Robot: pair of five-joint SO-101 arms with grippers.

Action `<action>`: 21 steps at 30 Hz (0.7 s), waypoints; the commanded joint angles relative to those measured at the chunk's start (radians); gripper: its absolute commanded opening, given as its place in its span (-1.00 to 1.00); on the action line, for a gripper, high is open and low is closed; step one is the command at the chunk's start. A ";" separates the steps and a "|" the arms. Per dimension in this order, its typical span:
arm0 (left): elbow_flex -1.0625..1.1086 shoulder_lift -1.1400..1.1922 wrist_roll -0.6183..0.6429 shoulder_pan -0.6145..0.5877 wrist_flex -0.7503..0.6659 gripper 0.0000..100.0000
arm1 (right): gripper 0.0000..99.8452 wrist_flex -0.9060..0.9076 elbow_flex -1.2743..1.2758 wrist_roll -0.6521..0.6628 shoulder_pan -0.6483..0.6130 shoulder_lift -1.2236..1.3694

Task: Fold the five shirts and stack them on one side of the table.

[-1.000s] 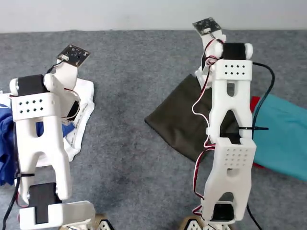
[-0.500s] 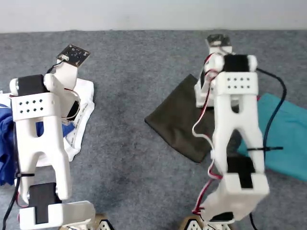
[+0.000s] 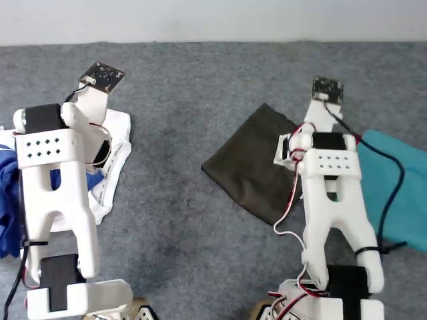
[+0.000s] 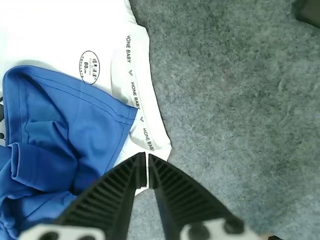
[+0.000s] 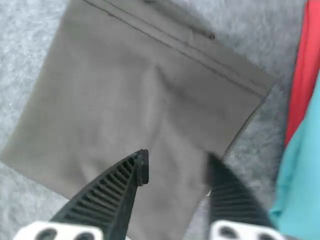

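We see the left gripper (image 4: 146,161) w/ jaws pressed together and nothing between them; it hangs over the hem corner of the white shirt (image 4: 60,30), right where the cloth meets the grey table covering (image 4: 240,100). The blue shirt (image 4: 55,135) lies crumpled on top of the white one; in the high view both sit at the table's left side, partly under the left arm (image 3: 57,193).

The right gripper (image 5: 178,162) is spread wide, holding nothing; it hangs above the dark brown shirt (image 5: 125,100), which lies flat as a folded rectangle, approx. mid-table. Just beside that shirt's far corner we see a strip of red shirt (image 5: 300,75) and, next to it, the teal shirt (image 5: 300,195). From above, the right arm (image 3: 333,200) crosses over where the brown and teal shirts meet; the teal one reaches the table's right edge.
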 commanded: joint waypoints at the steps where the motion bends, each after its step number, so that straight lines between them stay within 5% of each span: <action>1: -0.002 -0.046 -0.008 -0.005 -0.003 -0.97 | -0.25 -0.051 0.003 -0.092 0.015 0.028; 12: -0.002 -0.048 -0.008 -0.005 -0.003 -0.97 | -0.25 -0.269 -0.002 -0.101 0.012 0.351; 16: -0.002 -0.054 -0.008 -0.005 -0.002 -0.97 | -0.26 -0.217 -0.097 -0.138 0.007 0.401; 21: -0.002 -0.054 -0.008 -0.006 0.008 -0.97 | -0.62 -0.125 -0.199 -0.133 0.007 0.495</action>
